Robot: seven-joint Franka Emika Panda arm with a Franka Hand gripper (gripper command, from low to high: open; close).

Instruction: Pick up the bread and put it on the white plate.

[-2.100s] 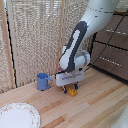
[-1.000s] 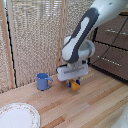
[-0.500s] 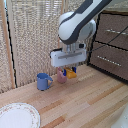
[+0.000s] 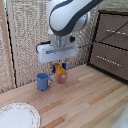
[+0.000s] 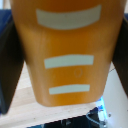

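My clamp [image 4: 59, 67], a white box with short blue fingers [image 4: 53, 66], is shut on the toast [image 4: 60, 71], an orange-yellow slab. It holds the toast in the air above the worktable [image 4: 85, 102], in front of the pink cup [image 4: 62, 79]. In the wrist view the toast [image 5: 64, 50] fills the picture, orange with pale stripes, with a dark finger [image 5: 7, 65] on each side. The white crockery [image 4: 17, 116], a large round plate with a decorated rim, lies at the near end of the exterior view's left, well apart from the clamp.
A blue mug [image 4: 43, 81] stands on the table next to the pink cup. A dark brown drawer cabinet [image 4: 112, 45] stands at the exterior view's right. A woven screen [image 4: 22, 40] runs behind the table.
The clamp has risen from the table with the toast in it and drifted toward the exterior view's left, now in front of the pink cup.
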